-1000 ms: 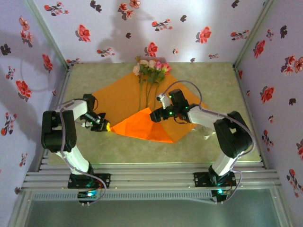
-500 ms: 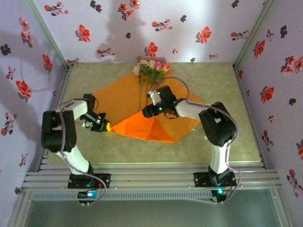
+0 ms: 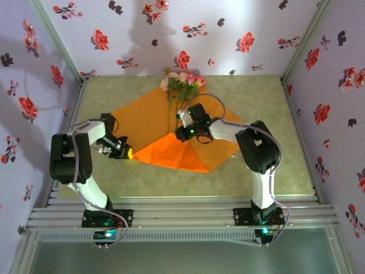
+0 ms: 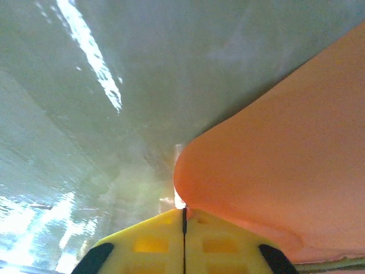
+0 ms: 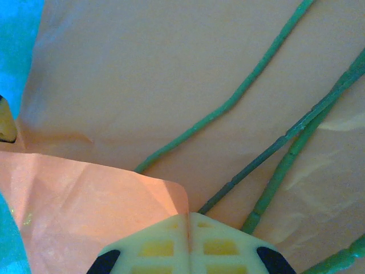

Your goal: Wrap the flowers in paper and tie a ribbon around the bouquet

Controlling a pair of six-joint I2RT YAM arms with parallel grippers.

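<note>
The orange paper (image 3: 145, 117) lies spread on the table, its near corner folded up into a brighter flap (image 3: 177, 151). The flowers (image 3: 182, 81) lie on it, blooms at the far end and green stems (image 5: 251, 80) running down toward the flap. My right gripper (image 3: 179, 135) sits at the flap's tip, just over the stem ends. Its yellow fingers (image 5: 228, 245) are shut on the flap's corner (image 5: 171, 194). My left gripper (image 3: 128, 153) is at the flap's left corner, jaws together on the paper's edge (image 4: 239, 171). The ribbon is out of view.
Flower-printed walls (image 3: 34, 85) close in the left, far and right sides of the greenish table (image 3: 262, 97). A metal rail (image 3: 182, 220) carrying both arm bases runs along the near edge. The right arm's elbow (image 3: 256, 145) stands over the paper's right corner.
The right gripper moved left and slightly away to the flap's tip and closed on it from open. The right arm's elbow swung inward. The left arm stayed put.
</note>
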